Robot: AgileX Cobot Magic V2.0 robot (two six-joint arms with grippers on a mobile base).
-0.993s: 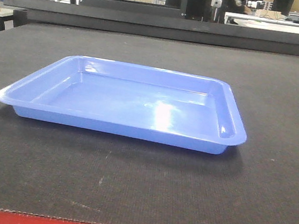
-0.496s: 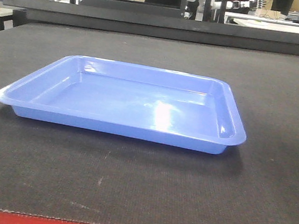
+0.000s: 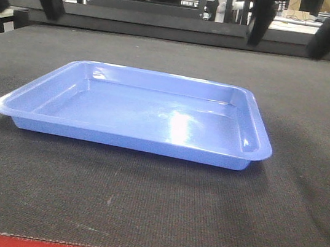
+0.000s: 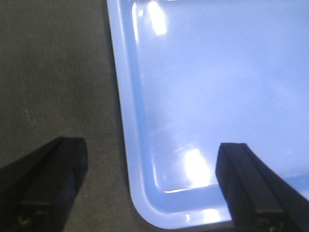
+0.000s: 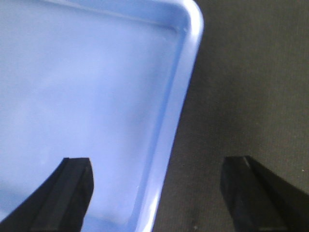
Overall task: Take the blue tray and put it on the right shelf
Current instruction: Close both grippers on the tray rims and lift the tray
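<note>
Blue tray (image 3: 136, 110) lies flat, mid-desk, on the dark-matted desk (image 3: 139, 213). Left hand (image 4: 149, 193) spread above its left rim; right hand (image 5: 159, 193) spread above its right rim. Neither touches it.

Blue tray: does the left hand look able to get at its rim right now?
Probably yes: the left hand is open above the tray, straddling its rim near a corner, with nothing in between.

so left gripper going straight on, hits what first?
Probably the shallow glossy periwinkle-blue plastic tray: the open left gripper straddles its rim, one side over the dark textured mat. Depth unclear.
</note>
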